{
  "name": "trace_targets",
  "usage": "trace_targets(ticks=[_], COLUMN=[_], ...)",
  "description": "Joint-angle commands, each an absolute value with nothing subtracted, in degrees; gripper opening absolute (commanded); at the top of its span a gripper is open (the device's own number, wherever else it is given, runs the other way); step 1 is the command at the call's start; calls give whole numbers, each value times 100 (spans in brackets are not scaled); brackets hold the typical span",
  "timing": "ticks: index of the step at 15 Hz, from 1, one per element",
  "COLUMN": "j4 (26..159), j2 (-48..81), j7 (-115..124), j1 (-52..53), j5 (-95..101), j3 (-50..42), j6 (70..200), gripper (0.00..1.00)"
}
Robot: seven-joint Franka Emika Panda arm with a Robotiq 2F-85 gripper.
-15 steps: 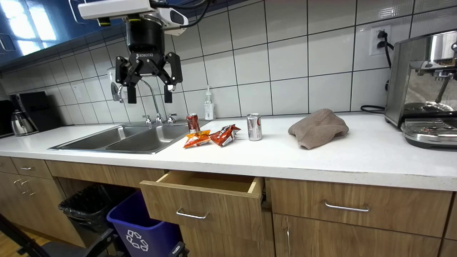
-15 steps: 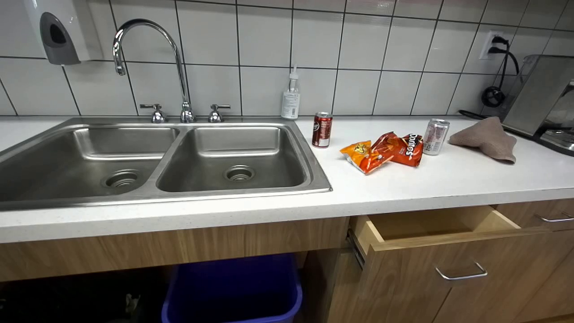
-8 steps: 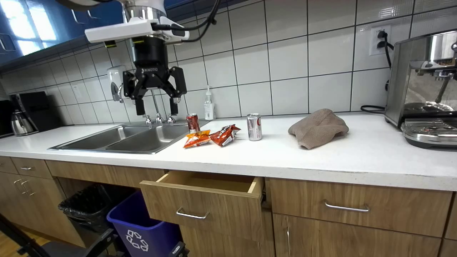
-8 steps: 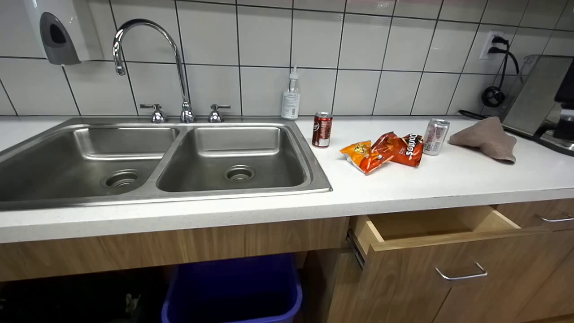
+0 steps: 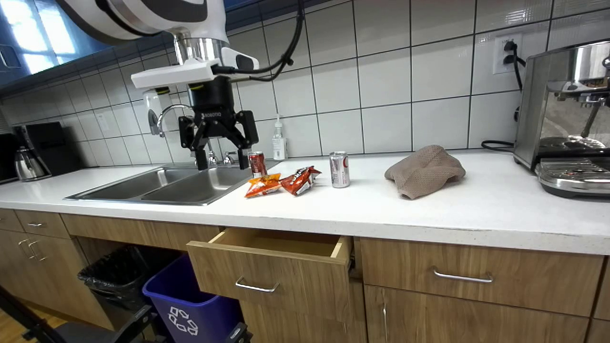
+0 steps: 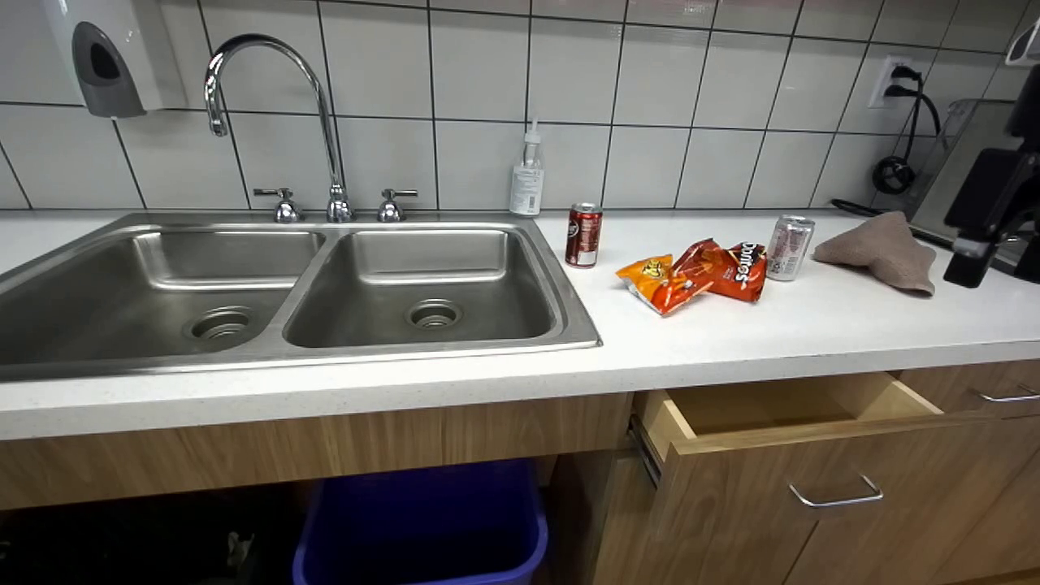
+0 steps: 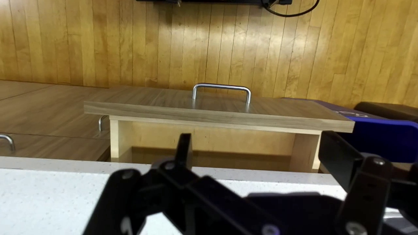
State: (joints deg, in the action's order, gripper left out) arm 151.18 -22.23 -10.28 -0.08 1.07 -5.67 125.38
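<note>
My gripper [image 5: 223,164] hangs in the air, fingers downward and well apart, with nothing between them. It also shows at the right edge of an exterior view [image 6: 998,272]. In the wrist view the black fingers [image 7: 184,148] frame part of a pulled-out wooden drawer [image 7: 218,114] beyond the counter's edge. The drawer's visible inside holds nothing. On the counter lie an orange snack bag [image 6: 647,279] and a red Doritos bag [image 6: 738,272], touching. A red can [image 6: 583,236] and a silver can [image 6: 789,248] stand upright beside them. The gripper touches none of these.
A double steel sink [image 6: 439,349] with a tall faucet [image 6: 325,114] is set in the counter. A clear pump bottle [image 6: 526,183] stands by the wall. Further along are a crumpled brown cloth [image 5: 425,171] and an espresso machine [image 5: 548,119]. A blue bin [image 5: 200,314] stands below.
My gripper has come down and a little to the right in an exterior view, and has entered another at its right edge. It stays open. The counter objects and drawer have not moved.
</note>
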Motion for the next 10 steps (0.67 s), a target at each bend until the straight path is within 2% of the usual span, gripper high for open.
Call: trace_targets(ticks=[1,10], j4=[15169,15241], j2=[-1940,-1087], j7=[-732,-416], j1=[-124,-237], j5=[221,570], j3=[-434,-422], j6=[12996,13989], gripper=[100,100])
